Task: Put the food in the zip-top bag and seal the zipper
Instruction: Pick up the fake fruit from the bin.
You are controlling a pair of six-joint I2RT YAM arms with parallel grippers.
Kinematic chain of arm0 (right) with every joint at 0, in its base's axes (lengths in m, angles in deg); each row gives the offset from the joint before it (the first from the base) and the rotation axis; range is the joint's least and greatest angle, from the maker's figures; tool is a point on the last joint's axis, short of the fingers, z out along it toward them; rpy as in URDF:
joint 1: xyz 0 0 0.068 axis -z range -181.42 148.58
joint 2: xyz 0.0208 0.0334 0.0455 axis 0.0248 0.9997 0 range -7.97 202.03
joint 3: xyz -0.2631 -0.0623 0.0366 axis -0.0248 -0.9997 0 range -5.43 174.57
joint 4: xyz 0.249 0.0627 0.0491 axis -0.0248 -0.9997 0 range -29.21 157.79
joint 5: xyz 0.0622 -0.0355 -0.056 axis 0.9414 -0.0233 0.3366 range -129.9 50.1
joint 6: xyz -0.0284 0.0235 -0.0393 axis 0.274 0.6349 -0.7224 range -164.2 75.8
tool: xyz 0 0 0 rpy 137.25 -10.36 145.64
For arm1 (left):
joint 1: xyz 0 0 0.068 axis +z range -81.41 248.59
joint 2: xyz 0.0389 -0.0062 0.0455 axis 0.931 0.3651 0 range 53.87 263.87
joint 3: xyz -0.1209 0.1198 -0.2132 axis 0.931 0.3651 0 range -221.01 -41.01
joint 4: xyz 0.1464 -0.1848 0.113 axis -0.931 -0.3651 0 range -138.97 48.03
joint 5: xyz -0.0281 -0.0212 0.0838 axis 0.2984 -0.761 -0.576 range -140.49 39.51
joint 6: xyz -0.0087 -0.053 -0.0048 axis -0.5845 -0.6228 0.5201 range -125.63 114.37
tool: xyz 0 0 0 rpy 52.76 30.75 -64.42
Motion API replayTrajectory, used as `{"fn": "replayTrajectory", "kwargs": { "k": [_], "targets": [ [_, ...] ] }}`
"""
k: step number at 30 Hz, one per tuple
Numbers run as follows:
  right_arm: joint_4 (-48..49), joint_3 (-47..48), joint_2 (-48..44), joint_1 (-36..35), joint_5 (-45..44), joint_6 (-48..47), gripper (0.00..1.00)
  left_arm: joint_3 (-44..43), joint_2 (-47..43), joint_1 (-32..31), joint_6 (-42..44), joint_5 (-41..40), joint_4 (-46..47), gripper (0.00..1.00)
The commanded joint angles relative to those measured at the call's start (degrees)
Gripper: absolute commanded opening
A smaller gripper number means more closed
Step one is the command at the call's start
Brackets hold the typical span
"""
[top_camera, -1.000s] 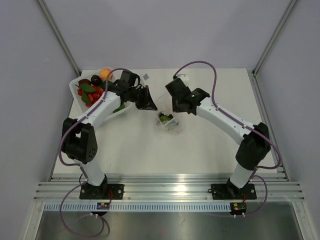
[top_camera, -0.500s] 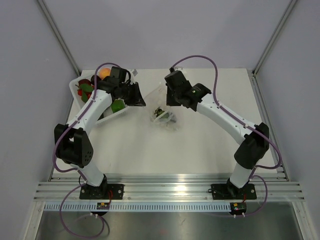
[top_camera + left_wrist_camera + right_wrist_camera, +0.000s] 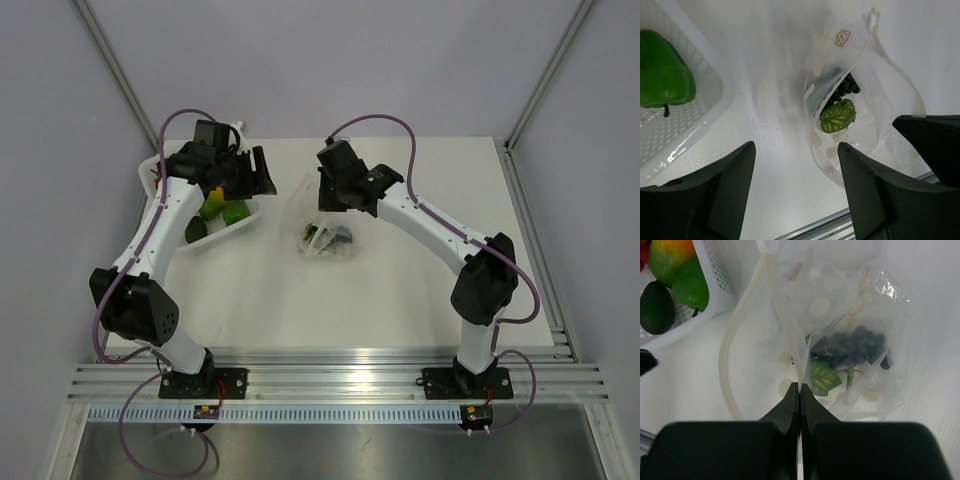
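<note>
Bag: the zip-top bag lies on the table between the two arms, with one wall lifted.
Zipper: the zipper is unsealed, its clear strip bowed into an open loop on the side facing the tray.
Inside the bag: a dark purple bunch of grapes with a green leaf.
Right gripper: the right gripper has its fingers pressed together, pinching the bag's film at the mouth.
Left gripper: the left gripper has its jaws spread wide with nothing between them, above bare table between tray and bag.
Tray: the white tray, near the bag, holds a green pepper, an avocado and a mango.
</note>
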Motion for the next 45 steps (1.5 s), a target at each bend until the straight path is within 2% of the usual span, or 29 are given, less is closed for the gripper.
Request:
{"fn": "replayTrajectory", "kwargs": {
  "k": [1, 7, 16, 19, 23, 27, 29, 33, 37, 41, 45],
  "targets": [
    [2.5, 3.1, 0.2, -0.1, 1.6, 0.5, 0.00, -3.1, -5.8, 3.5, -0.4, -3.1, 1.5, 0.69],
    [3.7, 3.5, -0.2, -0.1, 3.9, 0.4, 0.00, -4.6, -4.5, 12.9, -3.2, -1.9, 1.5, 0.67],
    [5.6, 2.2, -1.7, -0.1, 6.0, -1.3, 0.00, -12.6, 2.6, 19.9, -4.4, -13.6, -3.4, 0.68],
    [5.9, 2.1, -1.8, -0.1, 6.3, -2.0, 0.00, -13.4, 4.6, 22.8, -5.0, -14.4, -3.1, 0.68],
    [6.1, 1.5, -1.9, -0.1, 6.5, -2.8, 0.00, -12.2, 5.8, 26.6, -6.4, -12.7, 0.1, 0.65],
    [6.8, 1.3, -2.2, -0.1, 6.9, -3.4, 0.00, -12.4, 8.9, 31.8, -8.6, -7.3, 2.5, 0.64],
    [7.2, 1.3, -2.1, 0.0, 7.3, -3.6, 0.00, -12.4, 10.1, 33.3, -9.0, -7.3, 4.6, 0.63],
    [7.3, 0.9, -2.2, -0.1, 8.2, -3.9, 0.00, -13.0, 14.3, 35.8, -9.0, -5.0, 8.7, 0.54],
    [7.5, -0.2, -2.4, 0.0, 8.4, -4.1, 0.00, -13.3, 17.0, 36.9, -11.4, -4.4, 12.5, 0.49],
    [7.9, -1.9, -3.0, -0.1, 8.7, -3.2, 0.00, -14.6, 19.6, 37.0, -14.3, -8.2, 14.4, 0.50],
    [7.6, -2.4, -3.3, 0.0, 8.4, -3.3, 0.00, -14.5, 21.1, 37.0, -15.7, -11.4, 16.8, 0.56]
  ]
}}
